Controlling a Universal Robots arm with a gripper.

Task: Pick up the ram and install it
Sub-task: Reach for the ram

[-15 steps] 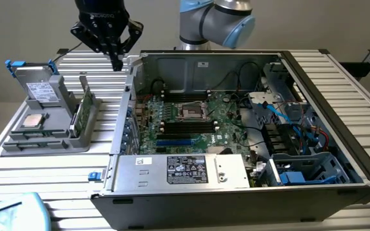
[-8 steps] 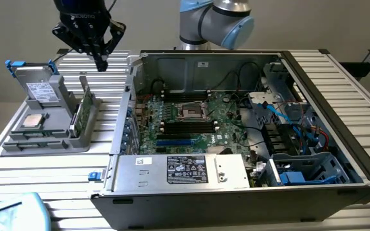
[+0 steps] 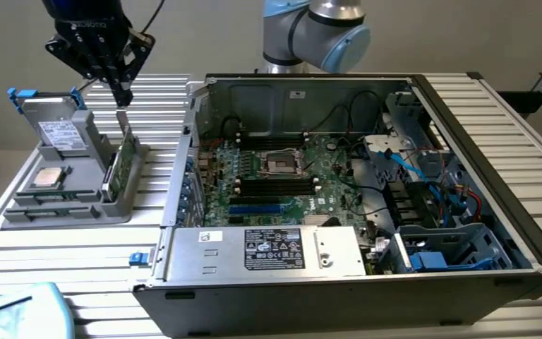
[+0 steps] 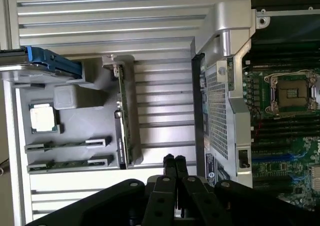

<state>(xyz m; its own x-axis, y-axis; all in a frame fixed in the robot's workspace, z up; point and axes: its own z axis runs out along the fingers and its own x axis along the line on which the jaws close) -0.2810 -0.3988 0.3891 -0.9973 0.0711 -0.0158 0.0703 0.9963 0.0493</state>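
Note:
The ram [image 4: 67,164] is a thin green stick standing on edge in a slot of the grey fixture [image 4: 82,121], with a second similar stick [image 4: 67,144] in the slot beside it. In the exterior view the ram [image 3: 53,212] sits at the near end of the fixture [image 3: 64,212] on that view's left. My gripper [image 3: 121,99] hangs shut and empty above the bare table just right of the fixture, beside an upright green card [image 3: 121,164]. In the wrist view its joined black fingertips [image 4: 174,159] lie just past that card [image 4: 122,121].
The fixture also holds a silver drive [image 3: 61,131] with a blue clip and a processor chip [image 3: 47,176]. The open computer case [image 3: 181,176] stands to the exterior view's right, with black memory slots [image 3: 271,185] on its motherboard and a power supply [image 3: 271,248] at the front.

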